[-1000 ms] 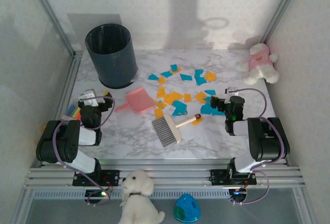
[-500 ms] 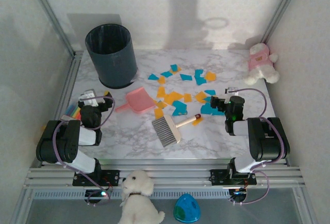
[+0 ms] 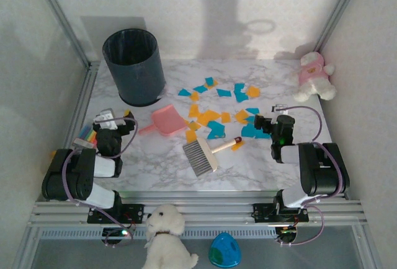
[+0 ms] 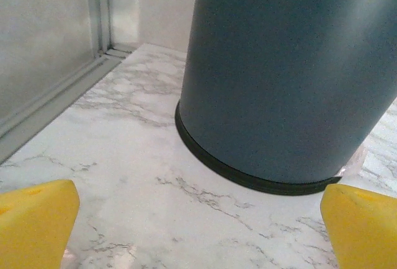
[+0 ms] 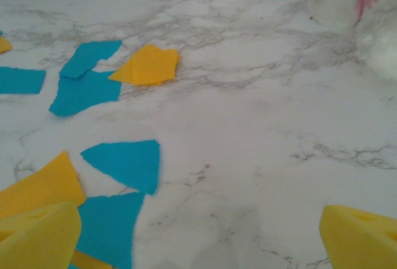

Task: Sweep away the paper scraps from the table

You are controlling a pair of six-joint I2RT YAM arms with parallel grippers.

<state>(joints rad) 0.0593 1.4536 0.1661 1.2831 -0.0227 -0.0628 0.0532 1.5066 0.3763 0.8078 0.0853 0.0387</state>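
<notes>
Orange and blue paper scraps (image 3: 217,105) lie scattered over the middle of the marble table (image 3: 155,167). My left gripper (image 3: 115,119) is raised at the near left. It is open, its yellow pads (image 4: 34,219) wide apart over bare marble, facing the dark bin (image 4: 279,77). My right gripper (image 3: 274,114) sits at the near right, also open, with nothing between its yellow pads (image 5: 363,235). Ahead and left of the right gripper (image 5: 198,232) lie a blue scrap (image 5: 127,163) and an orange scrap (image 5: 147,64). Neither gripper touches any paper.
A hand brush (image 3: 201,154) with a wooden handle lies near the table's front middle, a pink dustpan (image 3: 164,120) to its left. The bin (image 3: 134,66) stands at the back left. A pink plush toy (image 3: 313,75) sits at the back right. Sticky notes (image 3: 87,134) lie beside the left arm.
The left arm's body has shifted very slightly to the left. Scraps, brush, dustpan and right arm stay where they were.
</notes>
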